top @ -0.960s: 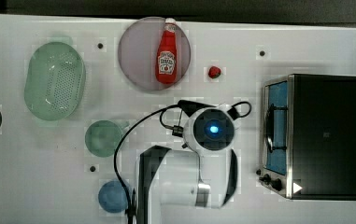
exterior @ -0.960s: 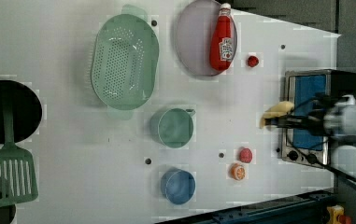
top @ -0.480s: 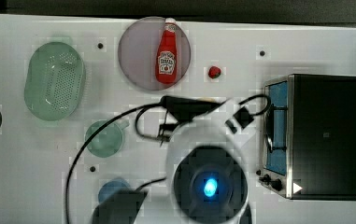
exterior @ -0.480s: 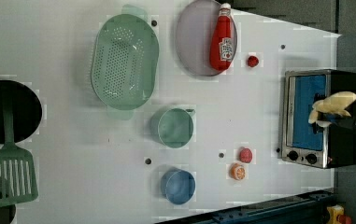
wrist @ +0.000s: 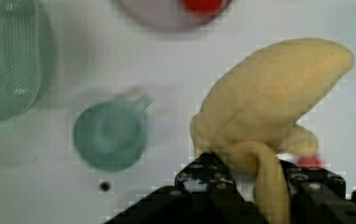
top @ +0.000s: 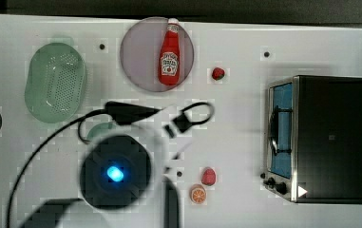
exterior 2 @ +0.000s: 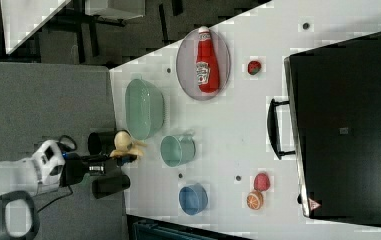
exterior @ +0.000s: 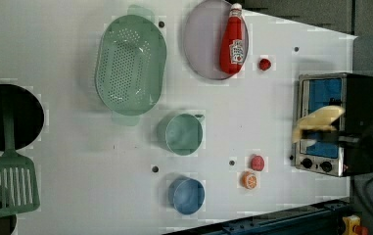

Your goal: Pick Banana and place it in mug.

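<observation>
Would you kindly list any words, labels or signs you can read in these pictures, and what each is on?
Ketchup bottle: a white label with print, too blurred to read.
Toaster oven: a small red-edged triangle sign at one corner, its symbol unreadable.
Nothing else legible.

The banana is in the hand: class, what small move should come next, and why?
Probably carry the banana sideways until it is over the mug, then lower. The hand is shut on it, held above the table, and in the wrist view the mug's open mouth lies off to one side, not beneath.

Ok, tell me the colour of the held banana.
Pale yellow; the banana shows best in the wrist view.
</observation>
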{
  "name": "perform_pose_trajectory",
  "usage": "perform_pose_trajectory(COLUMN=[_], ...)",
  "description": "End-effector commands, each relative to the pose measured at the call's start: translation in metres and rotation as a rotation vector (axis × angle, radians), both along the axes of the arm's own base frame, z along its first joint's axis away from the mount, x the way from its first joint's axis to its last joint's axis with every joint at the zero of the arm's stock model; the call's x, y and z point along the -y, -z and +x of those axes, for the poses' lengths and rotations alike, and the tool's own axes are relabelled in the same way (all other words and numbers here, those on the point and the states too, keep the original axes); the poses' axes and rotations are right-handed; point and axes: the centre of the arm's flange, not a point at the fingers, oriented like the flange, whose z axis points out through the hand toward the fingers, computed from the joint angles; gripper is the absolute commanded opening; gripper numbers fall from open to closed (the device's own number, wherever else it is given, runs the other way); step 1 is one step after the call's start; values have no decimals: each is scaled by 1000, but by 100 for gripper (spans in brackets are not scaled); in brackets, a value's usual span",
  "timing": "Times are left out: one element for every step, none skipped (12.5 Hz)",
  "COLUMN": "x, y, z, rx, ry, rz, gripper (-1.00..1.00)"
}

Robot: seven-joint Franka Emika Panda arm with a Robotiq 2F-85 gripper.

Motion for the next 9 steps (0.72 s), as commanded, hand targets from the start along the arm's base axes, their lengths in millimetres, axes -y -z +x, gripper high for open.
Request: perform_pose_trajectory(x=[-61,-86,-100,-112,-121,-127,-131,-133,-135], y=[33,54,67,82,97,115,133,150,165], z=[-14,-12,-9,-5,0,4,8,12,18], rx=[-93,-103,-97,-93,-97,-110,-128,-136,-134], ry=[175,222,246,264,278,288,298,309,320], rz=[-29,-39,-34,-24,-14,-6,1,12,23], gripper=[-49,-49,-49,-49,-49,-49,-49,-49,-49])
